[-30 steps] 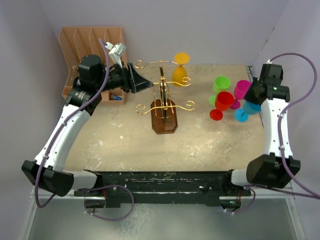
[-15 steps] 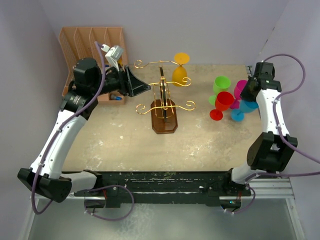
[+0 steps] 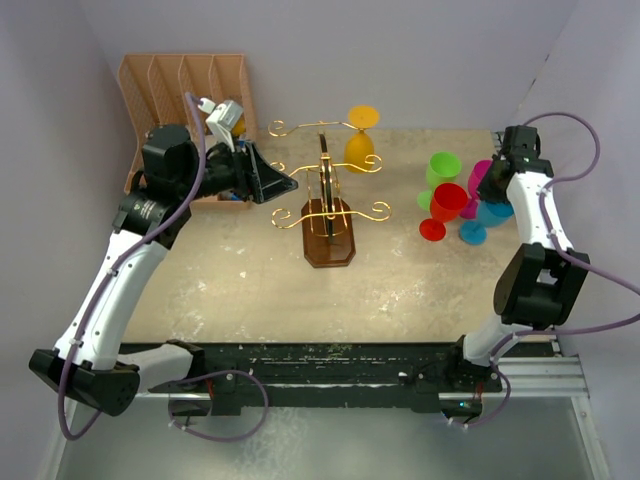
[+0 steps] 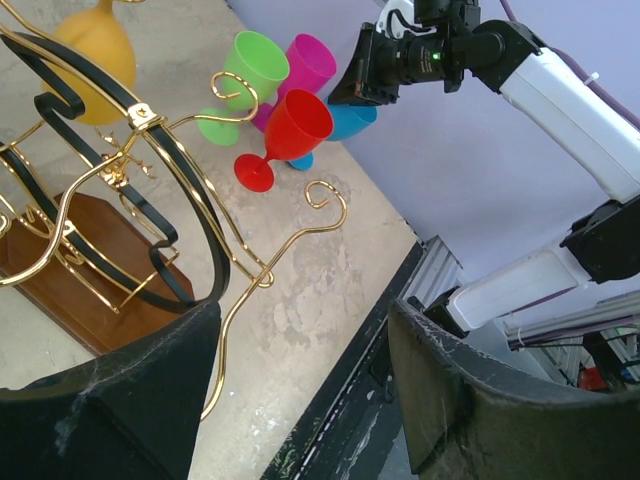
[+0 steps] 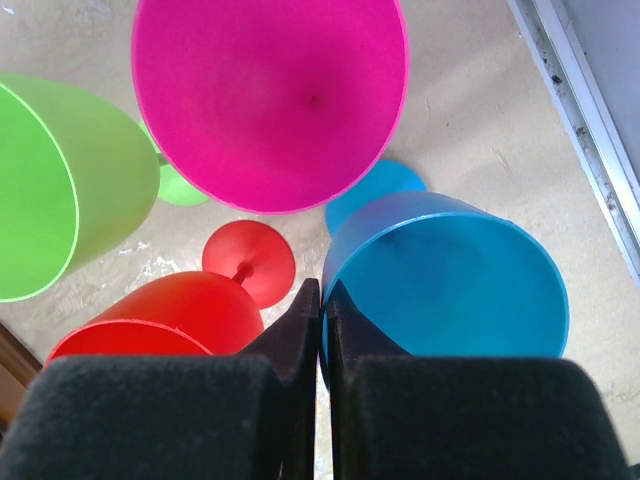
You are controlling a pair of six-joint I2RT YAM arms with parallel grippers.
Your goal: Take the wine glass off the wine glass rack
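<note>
The yellow wine glass [image 3: 360, 140] hangs upside down on the far-right arm of the wine glass rack [image 3: 328, 205]. Our left gripper [image 4: 300, 335], left of the rack, gapes wide and empty. Only our right wrist view shows the right gripper [image 5: 320, 305] pressed together, holding nothing.

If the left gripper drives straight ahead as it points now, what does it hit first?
Most likely the wine glass rack: its near scroll-ended gold arm lies dead ahead of the open left gripper. Depth is hard to judge.
</note>
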